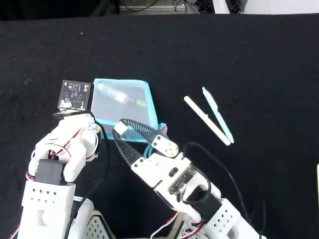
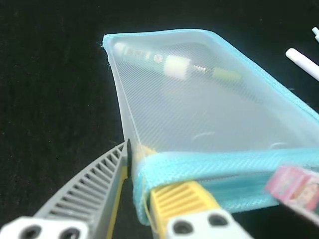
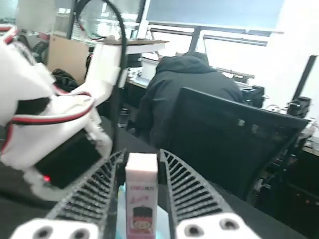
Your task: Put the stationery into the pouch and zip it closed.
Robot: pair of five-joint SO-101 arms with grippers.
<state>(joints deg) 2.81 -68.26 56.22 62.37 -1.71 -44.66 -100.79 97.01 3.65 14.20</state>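
Clear pouch (image 1: 124,107), blue trim, flat, w/ marker (image 1: 122,97) inside. At its 3 o'clock: white pen (image 1: 207,120) & blue pen (image 1: 217,114). Pink eraser (image 3: 141,199) at 5 o'clock.

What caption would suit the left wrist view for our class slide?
Left end effector grips the pouch corner, a pen inside, pink eraser at its mouth.

Office or lab workspace. Beyond the right gripper (image 3: 141,162): black office chair (image 3: 224,144), desks (image 3: 134,47) loaded with gear, a row of bright windows (image 3: 172,36), cardboard box (image 3: 70,59) off to one side. The gripper itself sits over a black-covered table (image 1: 199,55), with cables (image 1: 144,6) past the far edge
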